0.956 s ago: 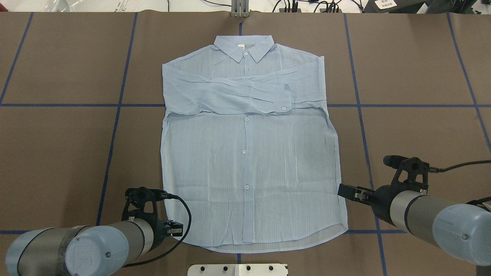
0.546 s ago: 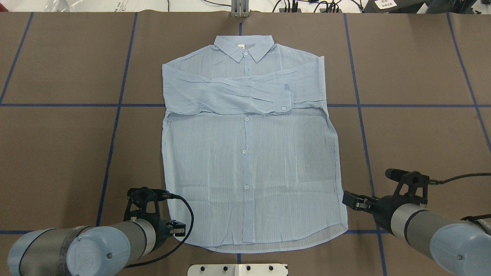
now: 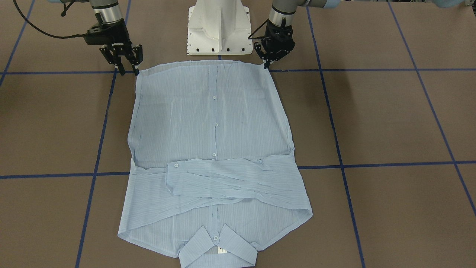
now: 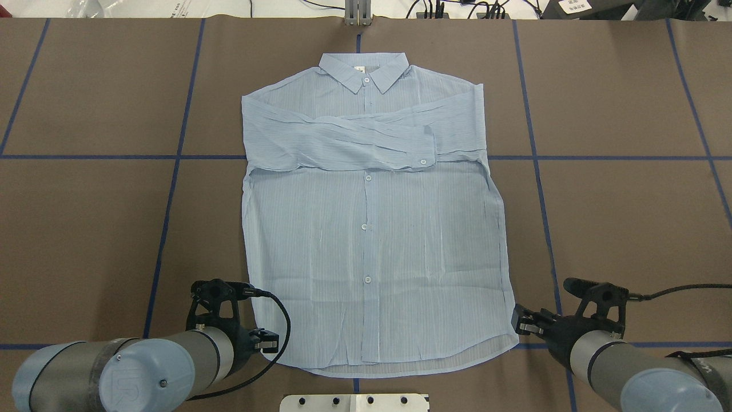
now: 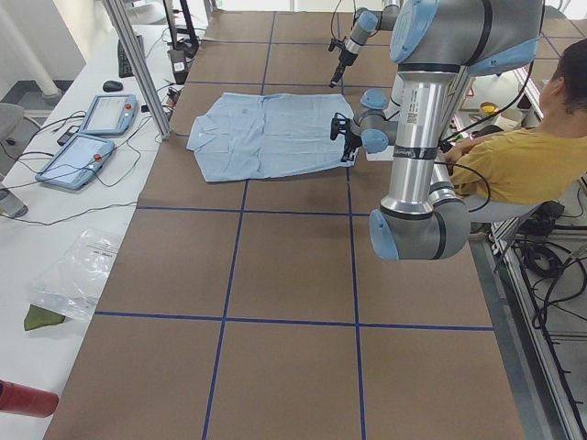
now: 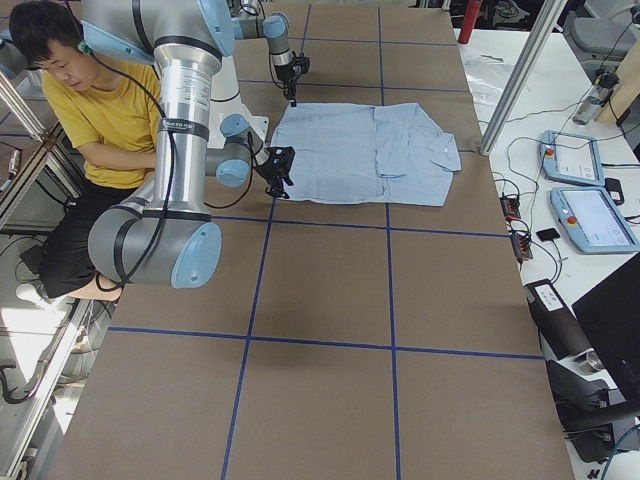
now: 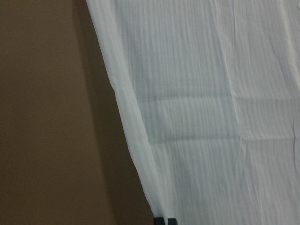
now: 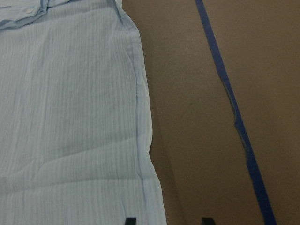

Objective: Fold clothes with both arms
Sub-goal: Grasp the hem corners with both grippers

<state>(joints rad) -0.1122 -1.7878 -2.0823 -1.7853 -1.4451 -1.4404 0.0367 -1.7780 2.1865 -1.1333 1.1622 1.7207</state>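
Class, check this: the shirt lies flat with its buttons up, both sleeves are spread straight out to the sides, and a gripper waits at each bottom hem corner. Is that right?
One detail is wrong. The sleeves are not spread out: the overhead exterior view shows both folded across the chest. The rest stands. The shirt lies flat with its buttons up, with the left gripper and right gripper at its bottom hem corners.

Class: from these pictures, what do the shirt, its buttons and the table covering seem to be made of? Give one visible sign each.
The shirt: thin woven cloth, perhaps cotton, matt; semi-sheer, finely creased. The buttons: probably plastic; small, white, slightly glossy. The table covering: seemingly brown paper or card, matt; laid in flat sheets, marked with blue tape.
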